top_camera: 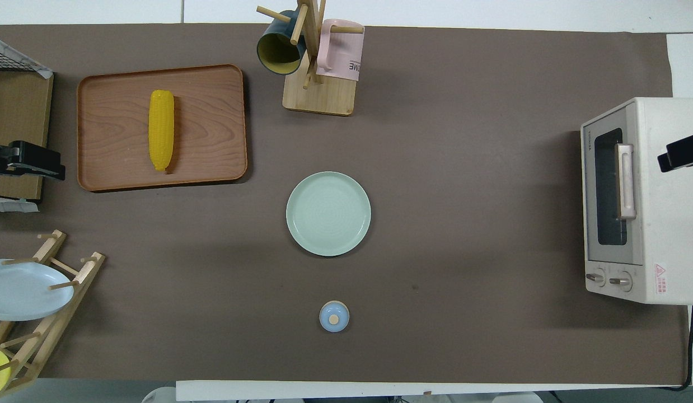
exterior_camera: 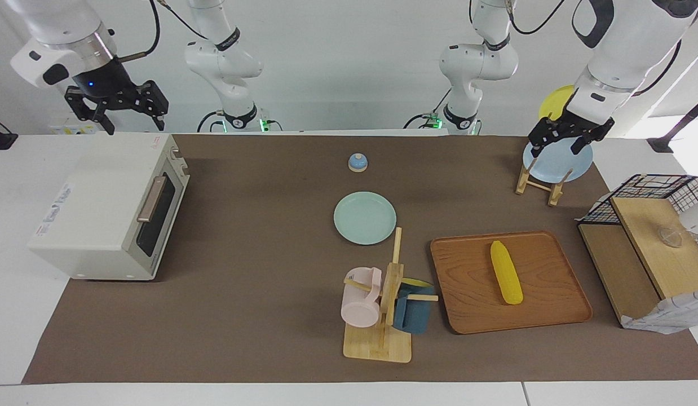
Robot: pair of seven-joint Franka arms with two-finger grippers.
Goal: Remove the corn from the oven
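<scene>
Lying on the brown wooden tray (exterior_camera: pixel 509 282) with the boxy cream-white oven (exterior_camera: pixel 109 206) shut, the bumpy yellow corn (exterior_camera: pixel 506 272) looks safe unless the empty right end effector (exterior_camera: pixel 116 107) or left end effector (exterior_camera: pixel 564 133), both spread apart, swings down and bumps something.

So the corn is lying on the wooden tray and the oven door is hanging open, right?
Not quite. The corn does lie on the wooden tray, but the oven door is shut, its handle flat against the front. The facing view shows this, and the overhead view agrees.
</scene>
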